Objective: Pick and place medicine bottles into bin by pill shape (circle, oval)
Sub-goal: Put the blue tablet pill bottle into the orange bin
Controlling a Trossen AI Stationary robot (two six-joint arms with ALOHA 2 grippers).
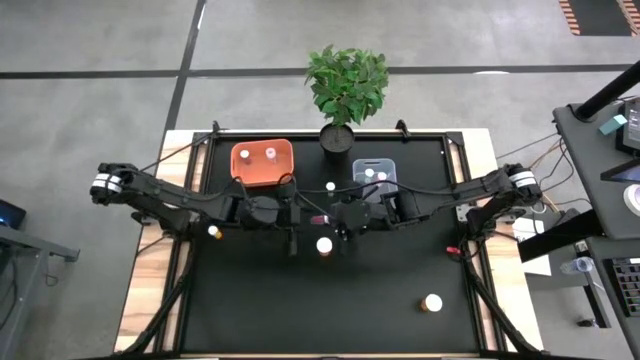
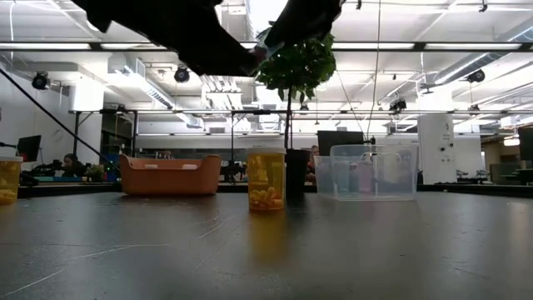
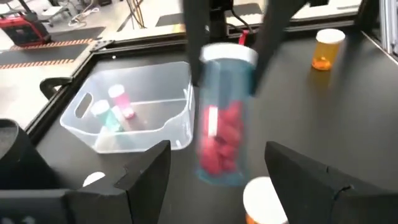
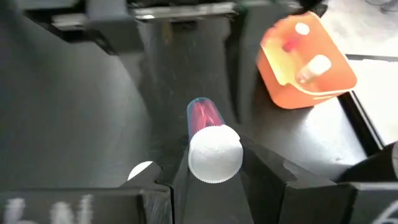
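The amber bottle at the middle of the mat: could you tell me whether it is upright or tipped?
Upright: the amber bottle stands on its base in the low view, pills settled at the bottom.

Two bins stand just in front of the potted plant: one orange bin and one clear bin. The orange bin holds two medicine bottles, and the clear bin holds at least two more, hard to count exactly. Four bottles stand on the black mat in front of the plant, outside the bins. One blue-tinted bottle with red pills is off the mat, between the two arms.
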